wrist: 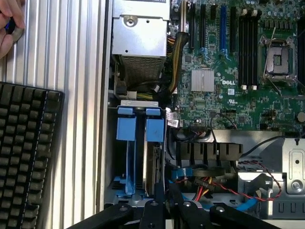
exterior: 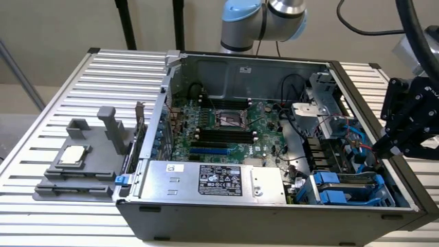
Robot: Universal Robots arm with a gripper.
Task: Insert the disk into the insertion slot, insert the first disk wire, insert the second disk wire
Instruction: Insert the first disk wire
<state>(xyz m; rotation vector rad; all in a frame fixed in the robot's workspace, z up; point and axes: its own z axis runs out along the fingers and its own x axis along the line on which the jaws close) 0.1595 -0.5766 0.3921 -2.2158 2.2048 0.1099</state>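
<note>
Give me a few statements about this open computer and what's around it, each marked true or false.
1. The computer case lies open on a slatted metal table. True.
2. A keyboard lies on the table beside the case. True.
3. The silver power-supply box stands outside the case. False: it sits inside the case, along one wall.
4. A cooler covers the CPU socket. False: the socket is uncovered.
5. The gripper hangs over the CPU socket. False: it is at the drive bay end of the case.
</note>
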